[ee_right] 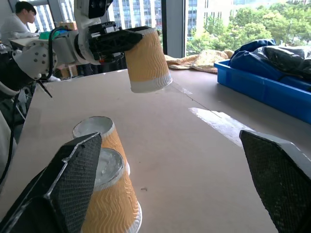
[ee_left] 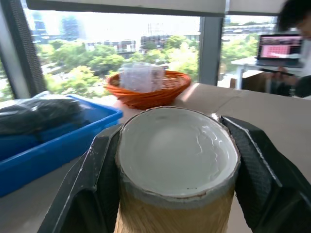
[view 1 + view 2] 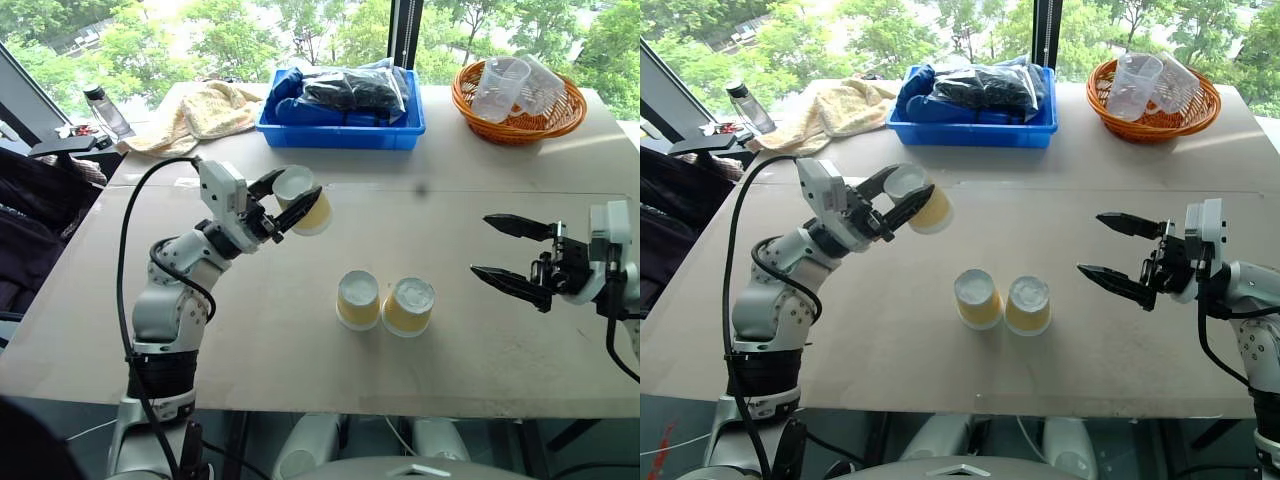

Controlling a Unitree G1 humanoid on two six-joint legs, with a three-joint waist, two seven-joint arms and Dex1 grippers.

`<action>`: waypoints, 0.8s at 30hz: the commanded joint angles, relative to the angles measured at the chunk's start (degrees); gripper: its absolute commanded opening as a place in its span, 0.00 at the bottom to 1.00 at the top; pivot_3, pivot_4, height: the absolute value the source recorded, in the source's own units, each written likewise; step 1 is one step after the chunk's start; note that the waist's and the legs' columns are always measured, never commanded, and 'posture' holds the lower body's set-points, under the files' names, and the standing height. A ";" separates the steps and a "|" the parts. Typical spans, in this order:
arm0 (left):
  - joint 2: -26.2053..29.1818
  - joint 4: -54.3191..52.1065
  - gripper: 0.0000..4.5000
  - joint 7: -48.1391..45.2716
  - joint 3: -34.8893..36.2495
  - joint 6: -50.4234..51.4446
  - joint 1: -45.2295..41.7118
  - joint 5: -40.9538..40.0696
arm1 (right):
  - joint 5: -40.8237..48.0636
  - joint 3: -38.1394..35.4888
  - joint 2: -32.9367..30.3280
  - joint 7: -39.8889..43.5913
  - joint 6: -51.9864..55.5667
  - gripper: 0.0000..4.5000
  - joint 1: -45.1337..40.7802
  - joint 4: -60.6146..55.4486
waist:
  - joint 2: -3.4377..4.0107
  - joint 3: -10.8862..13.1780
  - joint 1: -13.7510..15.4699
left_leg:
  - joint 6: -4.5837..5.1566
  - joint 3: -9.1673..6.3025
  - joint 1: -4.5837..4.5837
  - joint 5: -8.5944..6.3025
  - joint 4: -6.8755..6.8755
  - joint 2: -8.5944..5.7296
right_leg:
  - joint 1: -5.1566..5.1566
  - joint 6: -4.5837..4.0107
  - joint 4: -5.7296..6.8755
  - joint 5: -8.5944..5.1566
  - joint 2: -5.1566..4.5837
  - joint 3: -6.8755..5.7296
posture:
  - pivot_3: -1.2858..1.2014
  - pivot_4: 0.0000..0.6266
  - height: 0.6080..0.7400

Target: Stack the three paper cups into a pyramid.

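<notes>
Two paper cups (image 3: 384,303) already stand upside down on the surface (image 3: 300,370), side by side and touching or nearly so — that is your base. The third cup (image 3: 303,208) is off the surface, clamped by its sides in your left tool (image 3: 292,207), tilted with its white base turned up and toward the window, well apart from the pair and on their left. Your right tool (image 3: 505,252) hangs wide and empty off to the right of the pair; keep it there, out of the way.

Judging from this, the job now is placement. Level the held cup so its rim faces straight down, carry it over the seam between the two bases, and lower gently — a push from the side would likely part the pair. Release only once the rim rests on both bases.
</notes>
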 commanded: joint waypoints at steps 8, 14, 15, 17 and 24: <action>-1.30 -0.66 0.55 -18.03 -14.65 7.86 -11.00 -4.25 | 3.75 -5.42 -1.39 1.37 -0.08 1.00 5.82 -5.65 | 0.00 0.00 -0.32 | 0.01 0.01 0.04 0.00 0.08 -0.01 | 0.07 0.02 0.05 0.03 0.03 0.02 | 0.52 0.24 1.00; -1.87 2.66 0.55 -20.87 -16.03 7.04 -12.07 -2.48 | 5.37 -6.09 -0.93 -1.61 0.62 1.00 7.34 -8.99 | -0.02 0.02 -0.84 | 0.01 0.02 0.03 0.00 0.13 -0.01 | 0.08 0.02 0.04 0.03 0.03 0.03 | 0.52 0.24 1.00; -1.97 3.21 0.55 -21.16 -16.35 6.18 -12.16 -1.58 | 5.59 -6.09 -0.94 -2.01 0.71 1.00 7.44 -9.33 | -0.02 0.02 -0.84 | 0.01 0.02 0.03 0.00 0.14 -0.01 | 0.08 0.03 0.05 0.04 0.03 0.03 | 0.52 0.24 1.00; -2.10 4.16 0.55 -21.87 -16.79 5.26 -12.11 -0.41 | 5.97 -6.03 -0.91 -2.85 0.96 1.00 7.35 -9.87 | -0.02 0.02 -0.82 | 0.01 0.02 0.02 0.00 0.17 -0.01 | 0.09 0.04 0.04 0.04 0.03 0.02 | 0.52 0.24 1.00; -3.23 5.46 0.55 -22.31 -16.30 5.44 -9.14 -0.54 | 4.97 -5.08 -1.24 -3.67 0.20 1.00 6.12 -9.42 | -0.02 0.02 -0.88 | 0.01 0.02 0.03 0.00 0.18 -0.01 | 0.10 0.05 0.04 0.05 0.03 0.04 | 0.52 0.24 1.00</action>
